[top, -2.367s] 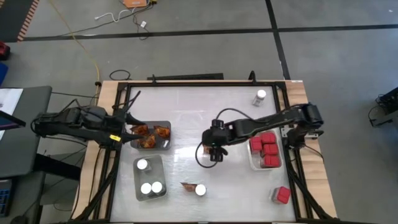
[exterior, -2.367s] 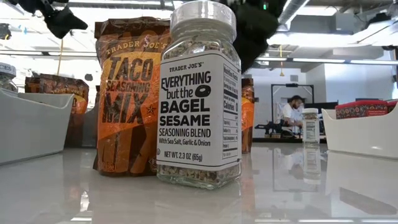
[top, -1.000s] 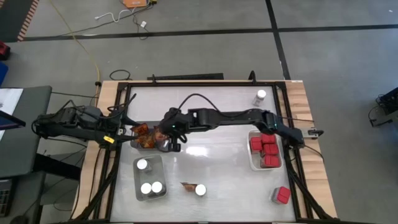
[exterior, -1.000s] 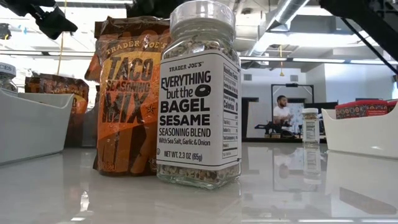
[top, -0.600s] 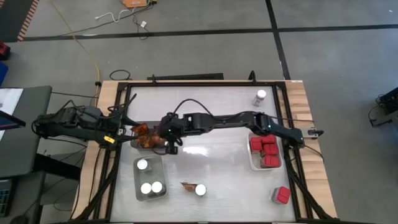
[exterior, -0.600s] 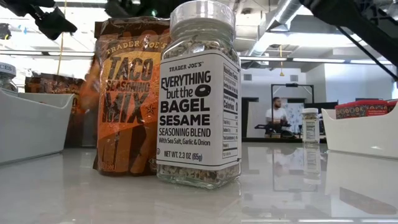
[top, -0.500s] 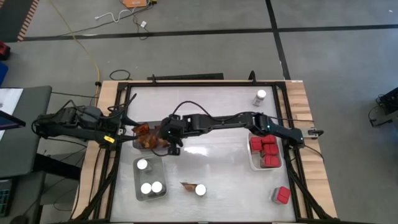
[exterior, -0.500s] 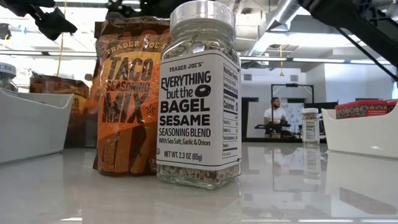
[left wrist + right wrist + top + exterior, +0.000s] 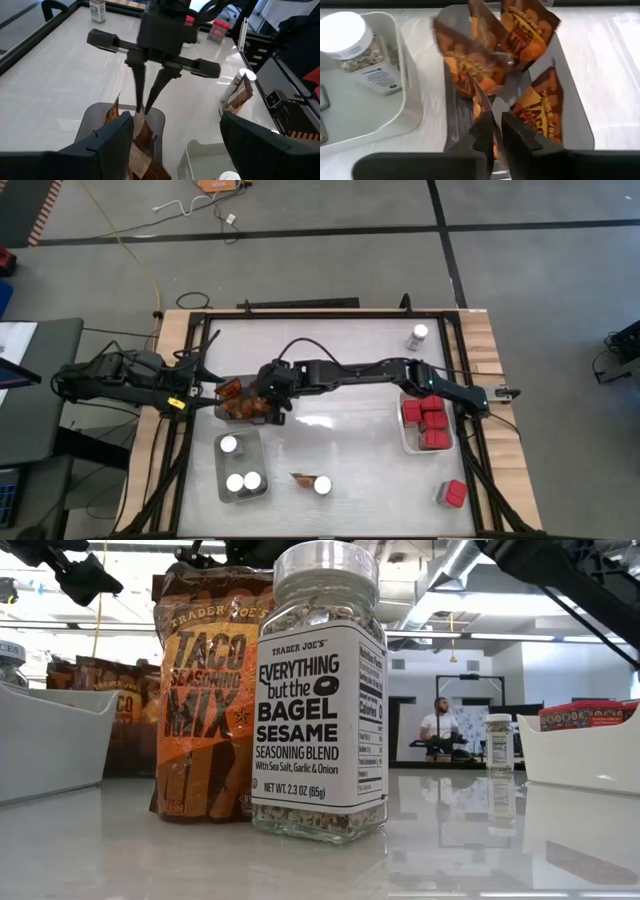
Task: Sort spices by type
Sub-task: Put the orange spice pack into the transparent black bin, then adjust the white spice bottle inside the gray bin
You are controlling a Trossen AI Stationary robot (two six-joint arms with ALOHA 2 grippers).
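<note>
- While we look from above, the right gripper (image 9: pixel 268 402) reaches over the grey tray (image 9: pixel 222 412) of packets (image 9: pixel 240 408); the left gripper (image 9: pixel 203 370), fingers apart and empty, waits just beside, so we should lift straight up.
- From table height, a packet (image 9: pixel 205 690) and jar (image 9: pixel 322 690) remain unsorted.
- Seen from both wrists, narrow fingers (image 9: pixel 487 131) pinch a packet (image 9: pixel 139 131) inside the tray (image 9: pixel 570 112); we'd release low, clear of its walls.

Orange-brown taco seasoning packets (image 9: pixel 520 45) with dark lettering fill the grey tray (image 9: pixel 572 120); red boxes (image 9: pixel 428 420) sit in a white tray (image 9: pixel 404 442); the speckled bagel-seasoning jar (image 9: pixel 322 690) has a white, black-lettered label
</note>
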